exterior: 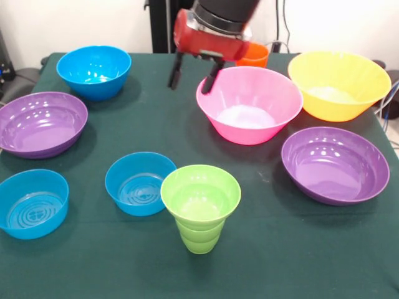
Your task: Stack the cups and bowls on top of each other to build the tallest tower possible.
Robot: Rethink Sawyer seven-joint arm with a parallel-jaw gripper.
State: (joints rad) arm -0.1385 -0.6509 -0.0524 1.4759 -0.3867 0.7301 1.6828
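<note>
Nearest the camera stood the green stack (201, 208): a small lime bowl seated upright in the mouth of the ridged green cup, on the table (162, 131), which was covered in dark green cloth. Just left of it, a blue bowl (138, 183) sat upright, its rim close to the lime bowl's rim. Farther left, at the picture's edge, was a second blue bowl (31, 203) with ringed ridges on its floor. Right of the stack and a little farther back lay a wide purple bowl (335, 164), upright and alone.

In the middle band, at the left edge, another purple bowl (42, 123) rested — a faint line under its rim hinted at a second one nested below, though that could not be told for sure. Right of centre the large pink bowl (249, 103) stood upright, its rim near the yellow bowl (338, 85) behind and to its right.

Farther back on the left was the third blue bowl (94, 70), well apart from the rest. The orange cup (253, 55) peeked out behind the pink bowl, partly hidden by the arm.

The claw (194, 75) hung above the table just left of the pink bowl's rim — its two dark fingers spread apart, grasping nothing.
</note>
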